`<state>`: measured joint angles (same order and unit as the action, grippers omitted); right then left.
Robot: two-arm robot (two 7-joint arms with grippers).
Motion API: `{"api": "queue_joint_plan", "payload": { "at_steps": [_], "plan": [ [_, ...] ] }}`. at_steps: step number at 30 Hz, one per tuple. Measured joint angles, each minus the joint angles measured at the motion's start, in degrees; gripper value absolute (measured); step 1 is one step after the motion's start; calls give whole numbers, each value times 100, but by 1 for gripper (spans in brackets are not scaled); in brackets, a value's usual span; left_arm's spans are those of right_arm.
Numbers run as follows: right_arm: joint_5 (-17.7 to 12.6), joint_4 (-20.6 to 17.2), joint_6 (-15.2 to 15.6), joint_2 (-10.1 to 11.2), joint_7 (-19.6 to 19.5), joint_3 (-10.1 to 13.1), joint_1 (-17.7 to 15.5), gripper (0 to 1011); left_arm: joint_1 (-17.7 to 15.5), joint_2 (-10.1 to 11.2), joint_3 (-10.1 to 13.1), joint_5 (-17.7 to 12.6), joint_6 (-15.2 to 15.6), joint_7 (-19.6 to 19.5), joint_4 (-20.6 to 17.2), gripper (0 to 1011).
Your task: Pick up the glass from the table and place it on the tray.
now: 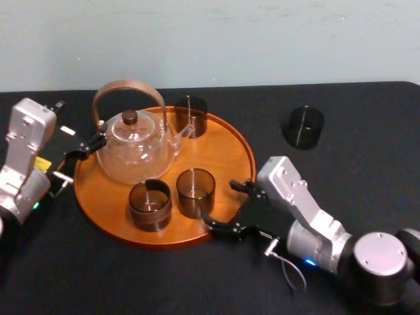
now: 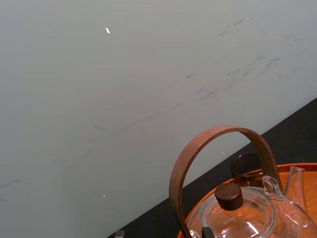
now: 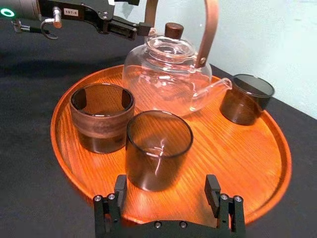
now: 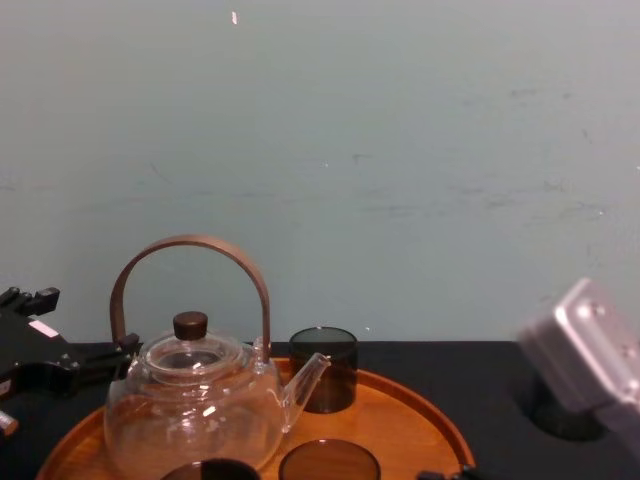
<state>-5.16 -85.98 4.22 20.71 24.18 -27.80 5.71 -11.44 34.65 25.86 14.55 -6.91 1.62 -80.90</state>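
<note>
Smoked dark glass: one glass point(image 1: 303, 126) stands on the table point(image 1: 377, 141), toward its far right corner, well apart from the tray point(image 1: 226, 154). Three more glasses are counted on the tray: one point(image 1: 195, 192) near its front right edge, one point(image 1: 150, 205) just beside that at the front, and one point(image 1: 191, 116) at the far edge by the spout of the single teapot point(image 1: 134, 151). The right gripper point(image 1: 223, 205) is held with jaws apart over the tray's front right rim, just short of the nearest glass, clamped on nothing. The left gripper point(image 1: 82, 156) is seen at the tray's left edge beside the teapot; its jaws are open.

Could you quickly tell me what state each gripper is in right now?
Left gripper: open, holding nothing, beside the teapot.
Right gripper: open, empty, at the glass on the tray.
</note>
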Motion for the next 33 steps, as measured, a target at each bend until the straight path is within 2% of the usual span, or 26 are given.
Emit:
{"api": "queue_joint_plan", "payload": {
  "at_steps": [7,14,23,33],
  "plan": [
    [-113,-421,-113,235,-101,247,-404,1002,1,0,0,0,0,0,0,1010],
    [-170,-636,-157,418,-200,498,-682,1002,1,0,0,0,0,0,0,1010],
    [-250,-696,-199,532,-349,877,-890,1002,0,0,0,0,0,0,0,1010],
    [-343,-562,-217,532,-481,1267,-960,1002,0,0,0,0,0,0,0,1009]
  ]
}}
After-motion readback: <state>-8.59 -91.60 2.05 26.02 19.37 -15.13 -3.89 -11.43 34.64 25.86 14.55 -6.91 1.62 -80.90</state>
